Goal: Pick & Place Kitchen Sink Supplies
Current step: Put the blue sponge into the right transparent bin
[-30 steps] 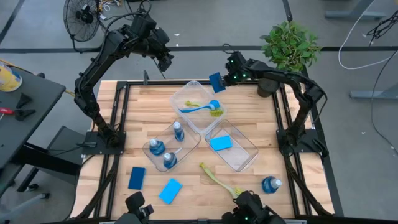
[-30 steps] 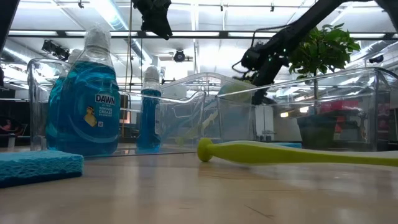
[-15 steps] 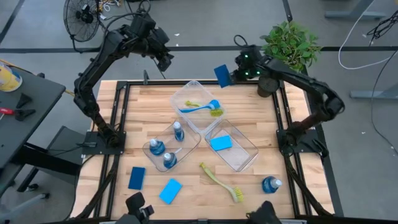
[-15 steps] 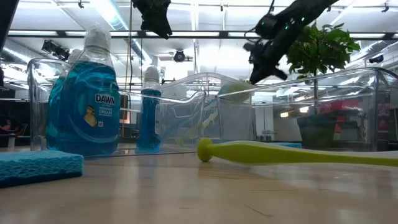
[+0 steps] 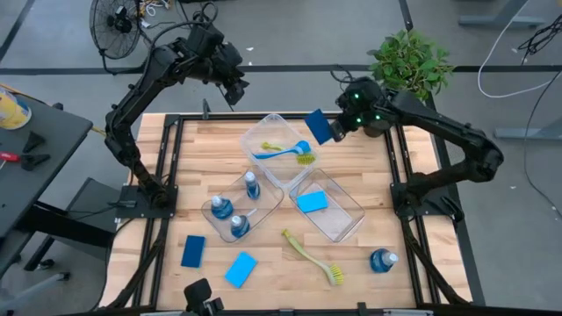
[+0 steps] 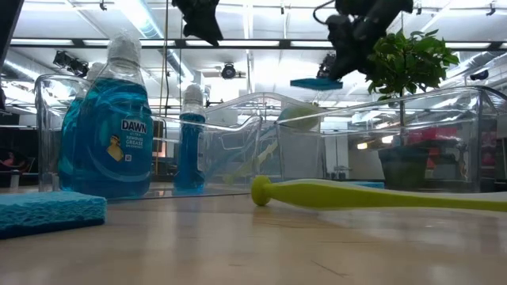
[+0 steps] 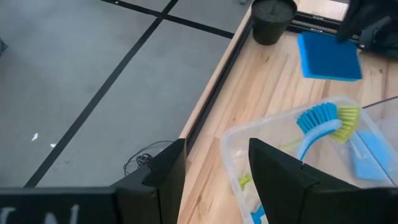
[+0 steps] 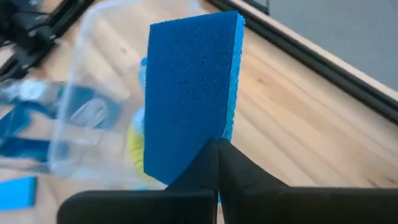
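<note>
My right gripper [image 5: 334, 130] is shut on a dark-blue sponge [image 5: 318, 125], high over the table's far edge beside the far bin [image 5: 263, 132]. The low view shows that sponge [image 6: 315, 82] edge-on and level. My left gripper [image 7: 211, 174] is open and hovers high past the far-left corner [image 5: 235, 89]. The far bin holds a blue brush [image 5: 283, 150] and a yellow-green one. Three blue-liquid bottles [image 5: 221, 209] lie in the left bin. A light-blue sponge [image 5: 312, 202] lies in the right bin. My right gripper pinches the dark-blue sponge between its two fingers [image 8: 205, 163] at one edge [image 8: 211, 138], one finger on each broad face. The sponge is lifted clear and sticks out past the fingertips, its broad faces level in the low view.
On the near part of the table lie a dark-blue sponge [image 5: 193, 250], a light-blue sponge [image 5: 241, 269], a yellow-green brush [image 5: 312, 255] and one bottle [image 5: 382, 260]. A potted plant [image 5: 408, 61] stands at the far-right corner. Bare wood shows at the table's right side.
My right gripper, carrying the dark-blue sponge, has risen and swung a little toward the table's right, then come toward the near side. It has turned as well: the sponge now lies level in the low view. My left arm has kept still.
</note>
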Available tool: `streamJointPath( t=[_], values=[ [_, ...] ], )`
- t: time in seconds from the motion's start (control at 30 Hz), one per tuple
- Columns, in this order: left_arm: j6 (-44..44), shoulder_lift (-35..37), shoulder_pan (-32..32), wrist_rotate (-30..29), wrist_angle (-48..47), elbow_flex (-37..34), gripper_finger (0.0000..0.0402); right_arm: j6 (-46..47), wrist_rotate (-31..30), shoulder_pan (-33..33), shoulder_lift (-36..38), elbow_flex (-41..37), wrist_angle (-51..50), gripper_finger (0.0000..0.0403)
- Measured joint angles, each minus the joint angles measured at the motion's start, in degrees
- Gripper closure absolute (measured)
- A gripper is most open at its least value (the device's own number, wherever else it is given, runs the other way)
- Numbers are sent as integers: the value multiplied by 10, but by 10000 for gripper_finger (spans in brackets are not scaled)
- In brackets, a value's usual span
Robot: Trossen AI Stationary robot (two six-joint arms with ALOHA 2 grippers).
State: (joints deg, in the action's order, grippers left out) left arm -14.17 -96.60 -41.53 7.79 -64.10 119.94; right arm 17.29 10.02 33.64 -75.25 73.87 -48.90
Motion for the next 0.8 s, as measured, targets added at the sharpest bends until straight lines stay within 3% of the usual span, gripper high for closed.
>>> streamJointPath(
  t=[0.3, 0.8],
  values=[
    [5, 0, 17, -1, 0, 0, 223, 46, 8, -106, 39, 0, -55, 403],
    [5, 0, 49, -2, 0, 0, 223, 164, 9, -269, 42, 0, -150, 403]
  ],
)
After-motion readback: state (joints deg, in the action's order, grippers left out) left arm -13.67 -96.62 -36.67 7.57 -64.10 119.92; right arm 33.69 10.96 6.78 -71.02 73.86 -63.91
